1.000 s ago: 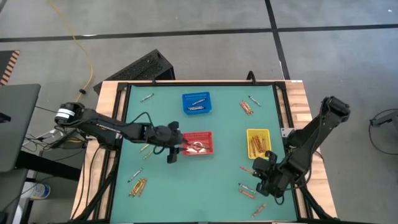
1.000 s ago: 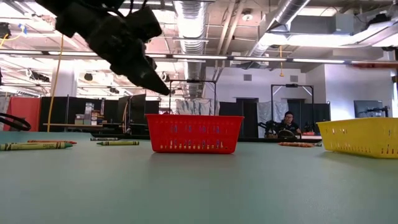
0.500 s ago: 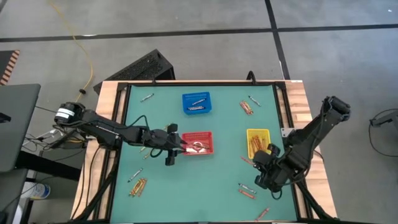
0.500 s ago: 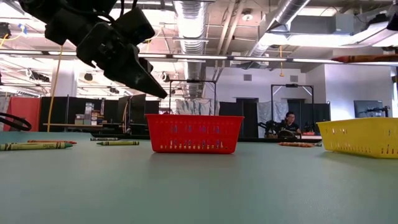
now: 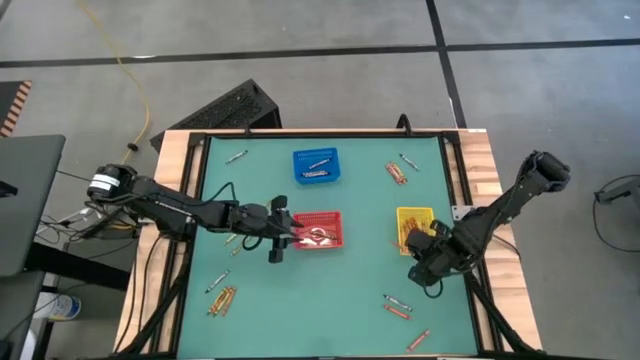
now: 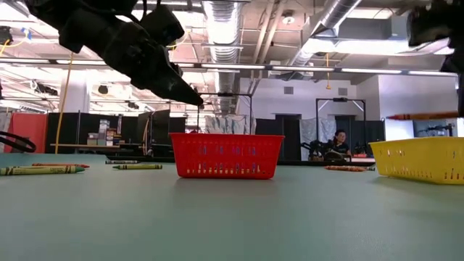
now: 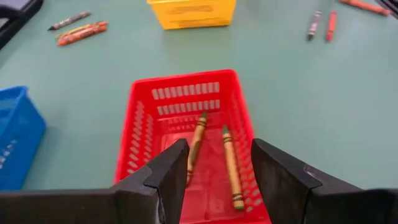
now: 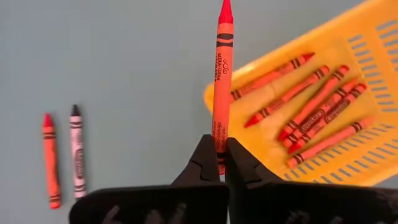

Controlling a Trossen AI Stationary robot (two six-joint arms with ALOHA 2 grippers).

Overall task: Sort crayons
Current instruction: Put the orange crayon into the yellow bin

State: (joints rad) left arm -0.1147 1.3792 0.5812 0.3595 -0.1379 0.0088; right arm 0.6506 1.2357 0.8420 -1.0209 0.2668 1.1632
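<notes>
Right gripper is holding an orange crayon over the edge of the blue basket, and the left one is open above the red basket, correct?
Not quite. The right gripper holds the orange crayon over the edge of the yellow basket, not the blue one; the right wrist view shows it. The left gripper is open above the red basket, as you said.

Orange crayon (image 8: 222, 74), yellow basket (image 8: 367, 68), red basket (image 7: 143, 124), green table (image 7: 292, 93).
</notes>
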